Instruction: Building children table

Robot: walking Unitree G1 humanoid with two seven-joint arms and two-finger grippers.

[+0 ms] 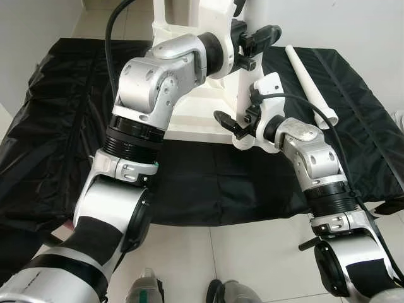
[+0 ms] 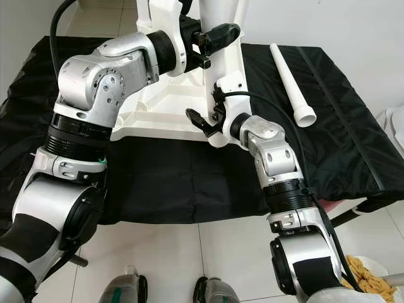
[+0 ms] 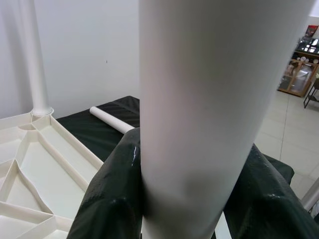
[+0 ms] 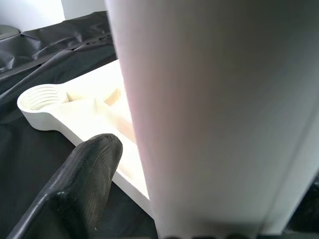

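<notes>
Leg (image 2: 221, 69), upper centre: light, stiff, slippery plastic; left end effector (image 2: 218, 35) pinches it, right end effector (image 2: 211, 123) is open.

White leg (image 4: 209, 119) looming close
One black finger (image 4: 84, 179) is lying beside it, over the white tabletop's (image 4: 89, 117) threaded socket (image 4: 42, 97) and black sheet (image 4: 30, 55).

Both end effectors (image 2: 211, 35) (image 2: 205, 123) raised; left fingers clamped, right fingers open
</notes>
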